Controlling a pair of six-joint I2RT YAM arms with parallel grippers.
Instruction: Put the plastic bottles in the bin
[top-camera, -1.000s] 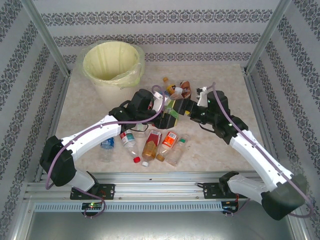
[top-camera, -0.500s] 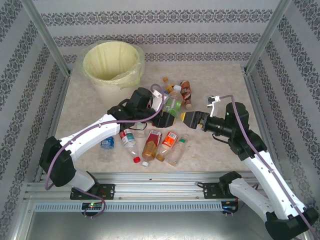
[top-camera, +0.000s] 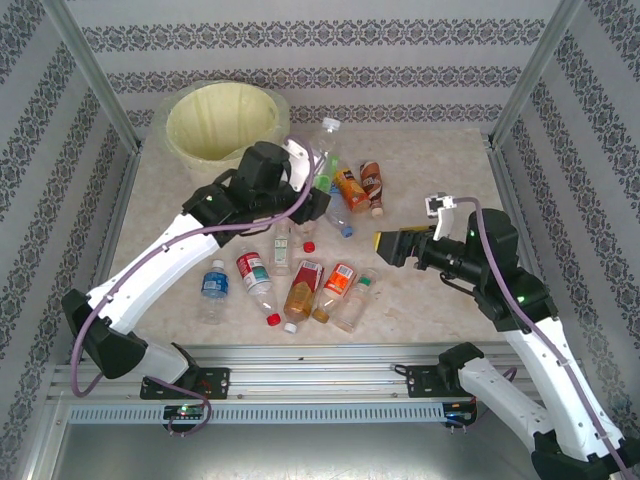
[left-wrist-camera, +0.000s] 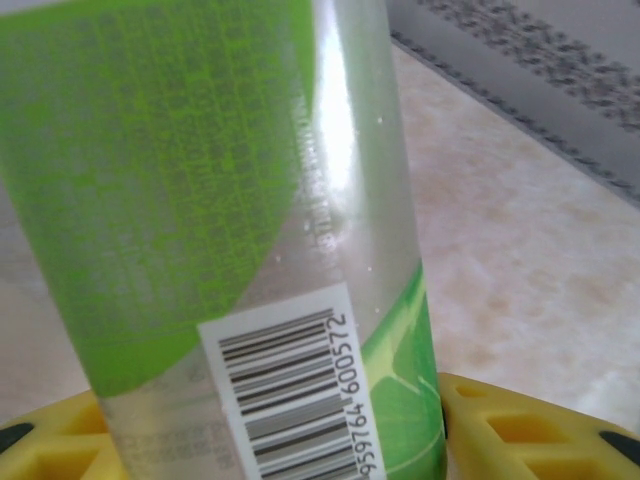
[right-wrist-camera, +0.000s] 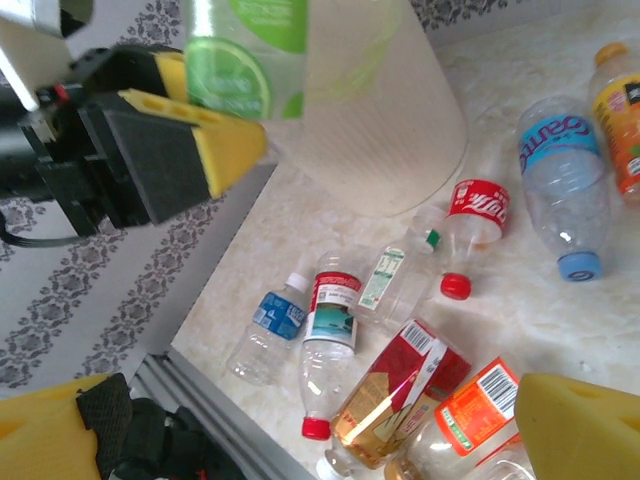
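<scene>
My left gripper (top-camera: 316, 193) is shut on a green-labelled plastic bottle (top-camera: 324, 160), held upright above the table just right of the bin (top-camera: 222, 122), a white bucket with a pale yellow-green liner. In the left wrist view the bottle (left-wrist-camera: 230, 200) sits between the yellow pads (left-wrist-camera: 520, 430). My right gripper (top-camera: 390, 243) hangs open and empty right of the pile. Its wrist view looks down between its fingers (right-wrist-camera: 580, 420) at several bottles: blue-labelled (right-wrist-camera: 270, 320), red-capped (right-wrist-camera: 330, 340), red-labelled with brown liquid (right-wrist-camera: 400, 390).
Orange (top-camera: 350, 188), brown (top-camera: 372, 185) and blue-labelled (top-camera: 338, 220) bottles lie behind my right gripper. A row of several bottles (top-camera: 303, 288) lies near the front rail (top-camera: 300, 352). Patterned walls and metal posts enclose the table.
My left arm has lifted the green-labelled bottle up and back toward the bin. My right gripper stayed wide open and drew back to the right.
</scene>
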